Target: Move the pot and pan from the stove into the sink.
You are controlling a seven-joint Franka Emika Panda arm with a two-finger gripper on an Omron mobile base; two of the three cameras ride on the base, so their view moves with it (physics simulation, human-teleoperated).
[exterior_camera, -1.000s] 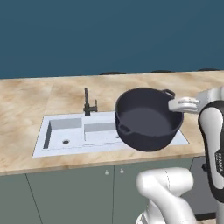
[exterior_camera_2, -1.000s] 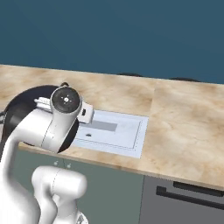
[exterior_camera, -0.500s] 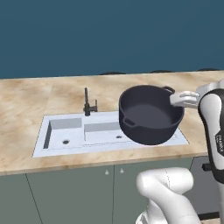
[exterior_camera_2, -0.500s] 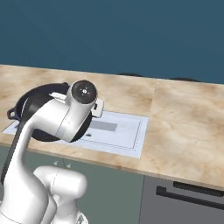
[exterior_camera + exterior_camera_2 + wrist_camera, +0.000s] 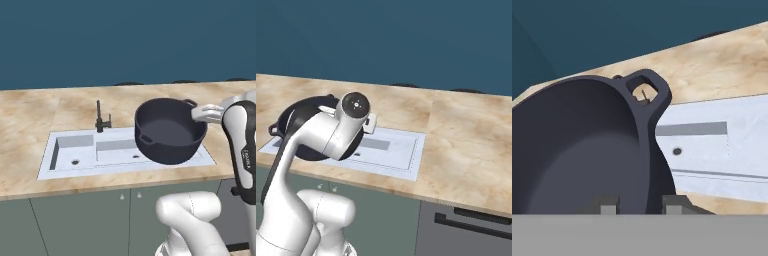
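In the left base view, read from left to right, the sink [image 5: 75,150] is seen set in the beige counter [image 5: 30,115], with the faucet [image 5: 101,118] standing at its back edge, and the pot [image 5: 170,131] is held up and tilted over the basin's right half, its open mouth turned upward. The gripper [image 5: 199,114] is met at the pot's rim at roughly 3 o'clock from the pot's centre, just below the far loop handle, so the pot lies to the gripper's left and the free basin floor lies further on toward 9 o'clock and below. The jaws are judged to be pinching the pot wall, one finger inside and one outside; this is borne out in the hand view, where the rim of the pot [image 5: 587,145] is seen passing between the two fingertips [image 5: 609,205] and the loop handle beside the grip sits at 12 o'clock, with the sink [image 5: 722,145] lying beyond it at 3 o'clock. The coming move is judged to turn on carrying the pot further left at about the same height, since it already hangs above the basin. In the right base view the pot [image 5: 296,112] is largely covered by the arm, but the basin's right end and the counter beyond it are shown bare. The pan and the stove cannot be made out.
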